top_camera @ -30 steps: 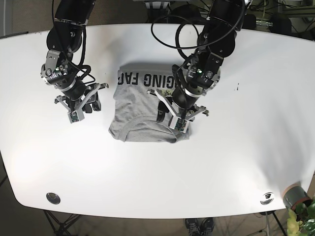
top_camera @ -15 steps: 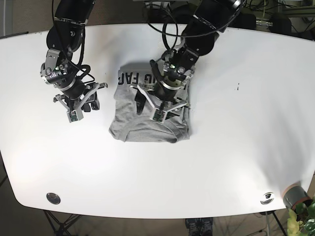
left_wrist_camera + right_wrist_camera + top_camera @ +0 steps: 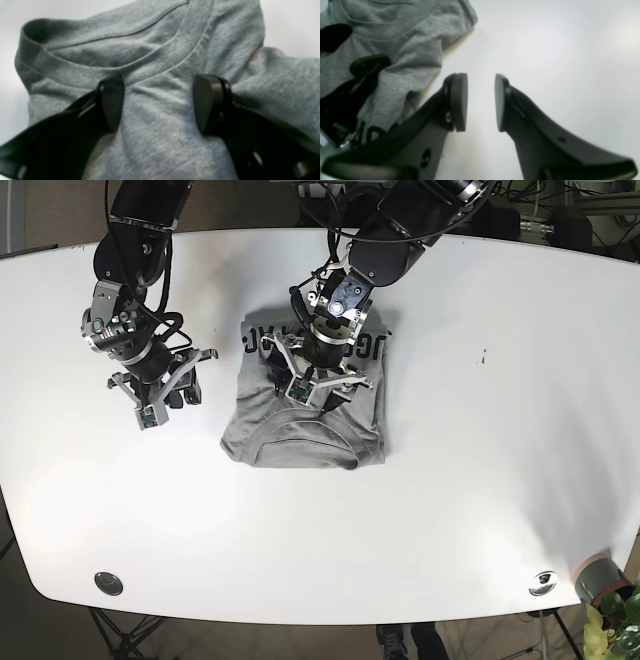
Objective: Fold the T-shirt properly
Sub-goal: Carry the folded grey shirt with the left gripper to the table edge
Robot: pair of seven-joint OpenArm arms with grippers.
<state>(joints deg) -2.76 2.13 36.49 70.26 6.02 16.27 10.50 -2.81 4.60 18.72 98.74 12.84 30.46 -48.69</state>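
A grey T-shirt (image 3: 300, 435) lies folded in the middle of the white table, its black lettering at the far edge and its collar (image 3: 112, 70) toward the near edge. My left gripper (image 3: 316, 393) is low over the shirt's middle. In the left wrist view it (image 3: 160, 105) is open, its black fingers (image 3: 111, 102) resting on the fabric just behind the collar. My right gripper (image 3: 165, 408) hangs over bare table left of the shirt. It (image 3: 480, 102) is open and empty, with the shirt (image 3: 407, 50) off to its side.
The white table (image 3: 480, 480) spreads wide around the shirt. Two round metal fittings (image 3: 107, 582) (image 3: 543, 582) sit near its front edge. A grey pot (image 3: 600, 575) with a plant stands off the front right corner.
My left arm has swung from the shirt's right edge to over its middle, closer to the lettering. The right arm has stayed where it was.
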